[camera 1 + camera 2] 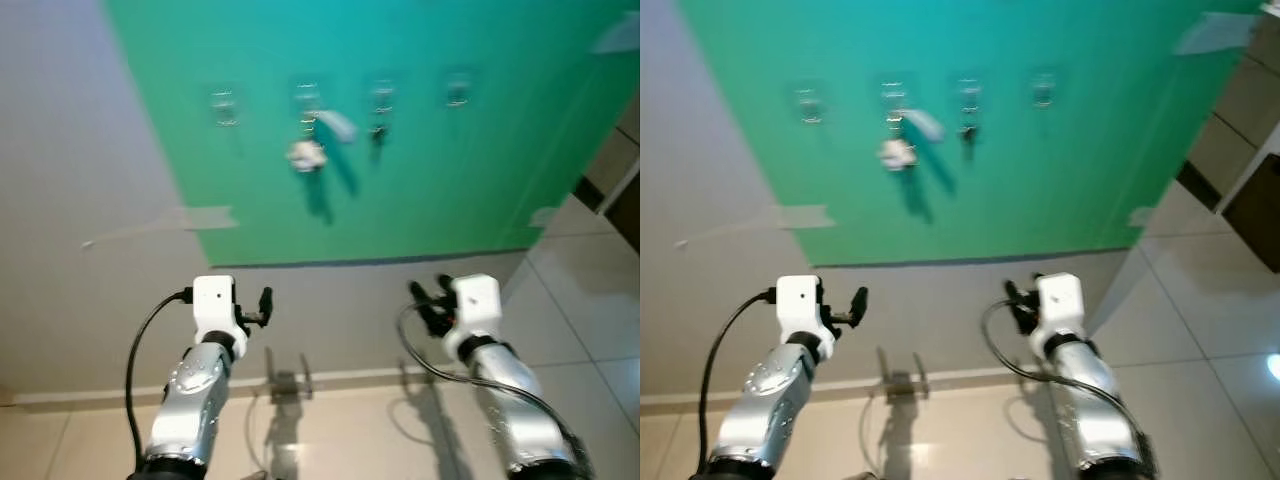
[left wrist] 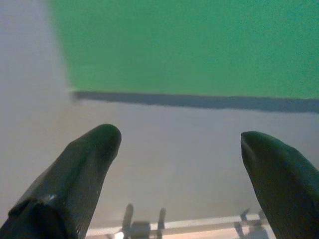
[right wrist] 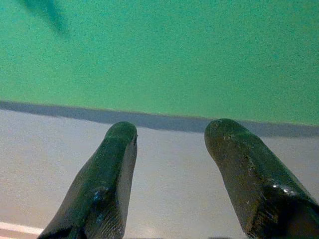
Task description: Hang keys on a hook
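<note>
keys: a small pale bunch (image 1: 308,153) hangs on the second hook (image 1: 307,95) from the robot's left, against the green panel (image 1: 440,190); a pale tag (image 1: 336,124) sticks out from it towards the robot's right. Blur hides the ring and the blades.
hooks: four in a row high on the panel; the third (image 1: 381,96) carries something small and dark, too blurred to name; the outer two (image 1: 224,102) (image 1: 458,88) look bare.
handling: I judge the bunch light, hard and loose, so it will swing and clink if nudged. It is not fragile, but the metal is slick. The best hold would be the tag or the ring, not the dangling blades.
left claw: (image 1: 262,308) fingers spread wide with nothing between them, low before the grey wall (image 1: 100,150), well below the hooks.
right claw: (image 1: 428,300) fingers apart, nothing between them, also low and well under the row.
task state: the keys appear to be on a hook already, and neither claw touches them.
edges: the panel's lower edge runs just above both claws; a skirting strip (image 1: 100,395) meets the tiled floor (image 1: 590,330) below.
room: open wall between claws and hooks; dark furniture (image 1: 625,190) stands at the robot's right, well clear.
</note>
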`<state>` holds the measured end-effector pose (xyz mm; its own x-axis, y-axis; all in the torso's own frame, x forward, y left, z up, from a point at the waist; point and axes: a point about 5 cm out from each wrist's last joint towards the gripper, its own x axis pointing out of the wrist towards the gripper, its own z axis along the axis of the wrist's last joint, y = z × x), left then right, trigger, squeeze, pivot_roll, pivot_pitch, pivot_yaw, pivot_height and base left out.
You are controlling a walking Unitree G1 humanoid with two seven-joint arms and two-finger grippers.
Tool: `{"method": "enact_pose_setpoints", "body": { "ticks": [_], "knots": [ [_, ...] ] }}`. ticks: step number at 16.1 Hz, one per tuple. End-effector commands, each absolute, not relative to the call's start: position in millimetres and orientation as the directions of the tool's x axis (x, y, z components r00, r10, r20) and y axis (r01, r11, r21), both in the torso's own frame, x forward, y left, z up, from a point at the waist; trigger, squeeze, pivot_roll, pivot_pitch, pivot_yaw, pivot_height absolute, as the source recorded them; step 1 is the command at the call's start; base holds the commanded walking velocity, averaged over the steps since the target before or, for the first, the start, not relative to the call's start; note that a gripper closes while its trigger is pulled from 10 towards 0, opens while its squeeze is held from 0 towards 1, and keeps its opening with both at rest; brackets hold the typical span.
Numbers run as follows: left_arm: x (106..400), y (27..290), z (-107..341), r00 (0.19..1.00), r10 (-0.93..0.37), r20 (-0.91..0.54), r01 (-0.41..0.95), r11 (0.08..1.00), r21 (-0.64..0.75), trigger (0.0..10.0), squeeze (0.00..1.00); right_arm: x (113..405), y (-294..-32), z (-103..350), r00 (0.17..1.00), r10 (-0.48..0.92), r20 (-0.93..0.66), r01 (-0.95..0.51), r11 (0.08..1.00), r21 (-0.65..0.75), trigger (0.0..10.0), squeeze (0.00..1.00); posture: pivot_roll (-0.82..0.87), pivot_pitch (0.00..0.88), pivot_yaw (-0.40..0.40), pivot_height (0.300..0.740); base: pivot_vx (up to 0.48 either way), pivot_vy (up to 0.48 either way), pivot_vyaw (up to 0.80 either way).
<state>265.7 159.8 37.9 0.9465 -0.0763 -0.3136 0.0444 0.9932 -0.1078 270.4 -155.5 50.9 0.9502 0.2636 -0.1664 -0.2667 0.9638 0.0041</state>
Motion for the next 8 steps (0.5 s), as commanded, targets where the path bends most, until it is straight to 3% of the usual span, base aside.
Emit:
{"method": "enact_pose_setpoints", "body": {
  "ticks": [1,8],
  "knots": [
    [266.3,160.8,40.0,0.951,-0.067,-0.301,0.039,0.994,-0.099,10.0,0.0,270.1,-155.7,47.9,0.946,0.263,-0.189,-0.267,0.964,0.003,10.0,0.0,-0.16,0.0,0.051,0.74,0.0,0.476,0.0],
    [264.7,161.8,40.9,0.953,-0.061,-0.297,0.037,0.995,-0.088,10.0,0.0,272.9,-153.3,46.4,0.94,0.273,-0.202,-0.279,0.96,0.0,10.0,0.0,-0.14,0.0,0.043,0.74,0.0,0.477,0.0]
  ]
}}
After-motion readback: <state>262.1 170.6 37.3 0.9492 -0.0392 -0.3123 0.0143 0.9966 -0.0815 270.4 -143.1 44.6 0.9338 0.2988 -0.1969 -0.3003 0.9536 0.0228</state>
